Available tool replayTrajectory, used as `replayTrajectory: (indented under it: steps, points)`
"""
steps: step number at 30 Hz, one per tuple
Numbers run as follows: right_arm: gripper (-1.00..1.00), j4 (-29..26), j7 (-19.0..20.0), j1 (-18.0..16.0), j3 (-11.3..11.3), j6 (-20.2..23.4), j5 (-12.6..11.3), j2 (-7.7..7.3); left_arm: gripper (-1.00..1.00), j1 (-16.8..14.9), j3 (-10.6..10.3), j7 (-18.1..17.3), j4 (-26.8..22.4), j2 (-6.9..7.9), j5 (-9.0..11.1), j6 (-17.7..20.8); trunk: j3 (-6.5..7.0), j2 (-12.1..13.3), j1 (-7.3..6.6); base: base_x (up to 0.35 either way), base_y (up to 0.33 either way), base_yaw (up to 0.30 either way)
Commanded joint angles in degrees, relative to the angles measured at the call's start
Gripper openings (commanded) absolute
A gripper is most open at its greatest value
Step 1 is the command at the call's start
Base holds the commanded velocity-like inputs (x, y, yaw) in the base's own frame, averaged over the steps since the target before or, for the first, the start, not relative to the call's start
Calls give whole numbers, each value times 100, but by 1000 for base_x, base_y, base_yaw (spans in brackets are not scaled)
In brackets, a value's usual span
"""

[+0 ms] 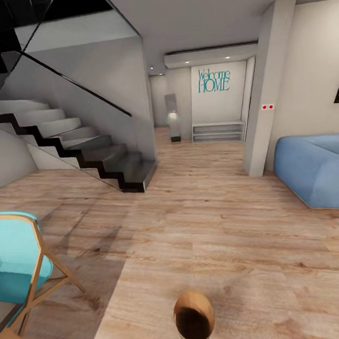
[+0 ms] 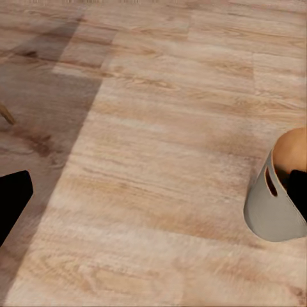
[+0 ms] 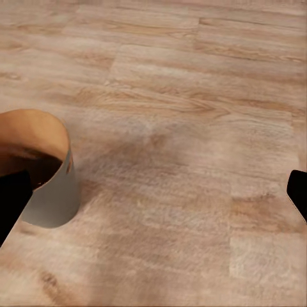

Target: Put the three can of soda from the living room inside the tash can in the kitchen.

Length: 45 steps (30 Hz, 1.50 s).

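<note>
- The tash can (image 1: 194, 321), grey outside and brown inside, was seen near the robot, low in the middle of the head view. It seemed to be standing on the wood floor (image 1: 236, 225).
- Its inside looked dark, and no cans could be made out in it.
- The left gripper (image 2: 153, 198) was seen spread wide, with the bin by one finger. Nothing was held between the fingers.
- The right gripper (image 3: 157, 195) was spread wide too, with nothing between its fingers.
- A blue sofa (image 1: 318, 169) was seen far right, stairs (image 1: 80, 151) far left, a teal chair (image 1: 18, 265) near left.
- The job was judged to be barely started.
</note>
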Motion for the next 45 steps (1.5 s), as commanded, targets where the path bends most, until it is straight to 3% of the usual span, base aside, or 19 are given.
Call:
replayTrajectory:
  steps: [1, 19, 24, 25, 26, 29, 31, 33, 34, 36, 40, 43, 44, 45]
  points:
    - [100, -2, 48, 1, -8, -3, -48, 1, 100, 1, 13, -39, -4, -2, 15, -3, -3, -2, 3, 269, -102, 0]
    - [100, 5, 60, -13, -19, 5, -49, -18, 100, 1, 13, -32, 13, -2, 20, -6, -3, -2, 3, 51, -19, 0]
    - [100, -24, 57, -240, -26, 99, -47, -19, 100, 1, 13, -31, 15, -2, 22, -10, -3, -2, 3, 1, 0, 0]
    - [100, -51, 57, -349, -26, 321, -38, -18, 100, 1, 13, -31, 15, -2, 22, -11, -3, -2, 3, 0, 0, 0]
    - [100, -120, 79, -691, -26, 1133, -28, -39, 100, 1, 13, -31, 15, -2, 21, -12, -3, -2, 3, 0, 0, 0]
    - [100, -161, 104, -1065, -25, 1826, -23, -62, 100, 1, 13, -33, 15, -2, 21, -12, -3, -2, 3, 0, 0, 0]
    - [100, -193, 123, -1604, -24, 2720, -12, -82, 100, 1, 13, -33, 15, -2, 19, -12, -3, -2, 3, 0, 0, 0]
    - [100, -205, 125, -1908, -21, 3272, 20, -87, 100, 1, 13, -35, 15, -2, 20, -10, -3, -2, 3, 0, 0, 0]
    - [100, -212, 121, -2254, -19, 3916, 97, -87, 100, 1, 13, -37, 15, -2, 20, -8, -3, -2, 3, 0, 0, 0]
    - [100, -191, 101, -2688, -20, 4672, 211, -74, 100, 1, 13, -38, 15, -2, 17, -6, -3, -2, 3, 0, 0, 0]
    - [100, -101, 52, -3481, 3, 5905, 421, -36, 100, 1, 13, -39, 17, -2, 14, -4, -3, -2, 3, 0, 0, 0]
    - [100, 124, -26, -4031, 109, 6558, 567, -16, 100, 1, 13, -39, 18, -2, 13, -4, -3, -2, 3, 0, 0, 0]
    - [100, 263, -73, -4211, 163, 6723, 602, -11, 100, 1, 13, -39, 18, -2, 15, -4, -3, -2, 3, 0, 0, 0]
    - [100, 745, -225, -4627, 285, 6972, 654, 23, 100, 1, 13, -39, 17, -2, 15, -4, -3, -2, 3, 0, 0, 0]
